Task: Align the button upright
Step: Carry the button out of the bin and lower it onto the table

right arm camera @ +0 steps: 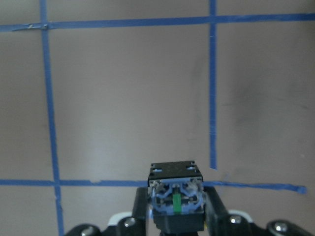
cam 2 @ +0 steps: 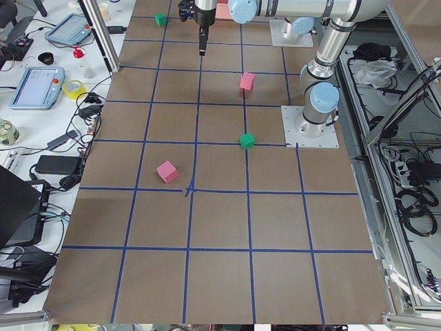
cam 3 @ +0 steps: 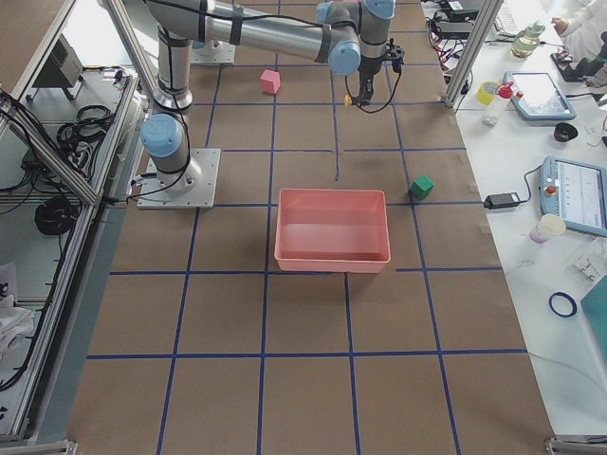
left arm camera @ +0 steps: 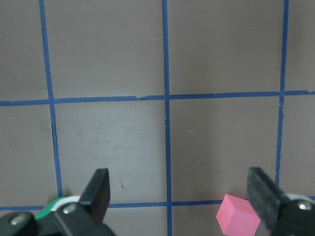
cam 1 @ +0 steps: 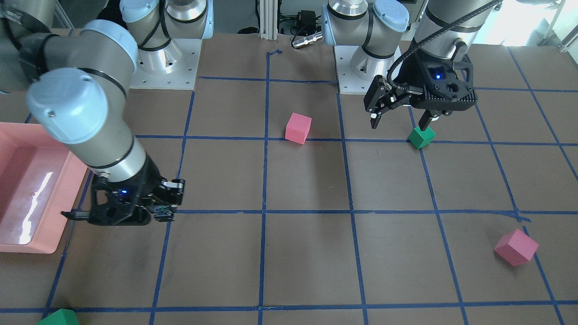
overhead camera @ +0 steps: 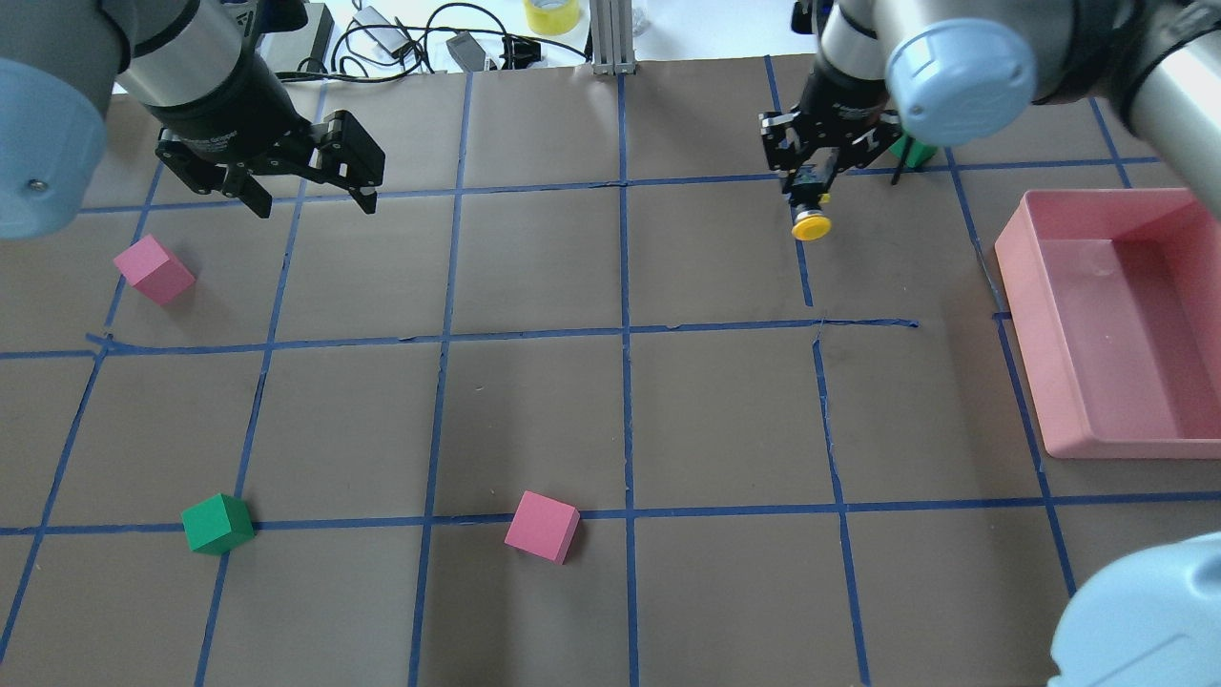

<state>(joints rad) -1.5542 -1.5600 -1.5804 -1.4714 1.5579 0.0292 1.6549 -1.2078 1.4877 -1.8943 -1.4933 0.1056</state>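
Observation:
The button point(overhead camera: 812, 225) has a round yellow cap and a black body. My right gripper point(overhead camera: 809, 196) is shut on it and holds it above the table at the far right. In the right wrist view the button's terminal base point(right arm camera: 175, 191) faces the camera between the fingers, and the cap points away from the wrist. In the front view the right gripper point(cam 1: 163, 213) hangs beside the pink bin point(cam 1: 27, 194). My left gripper point(overhead camera: 310, 186) is open and empty, high over the left side. It also shows in the left wrist view point(left arm camera: 179, 191).
The pink bin point(overhead camera: 1135, 334) stands at the right. Pink cubes point(overhead camera: 153, 269) point(overhead camera: 542, 526) and a green cube point(overhead camera: 217, 523) lie on the brown, blue-taped table. Another green cube point(overhead camera: 918, 153) sits behind the right gripper.

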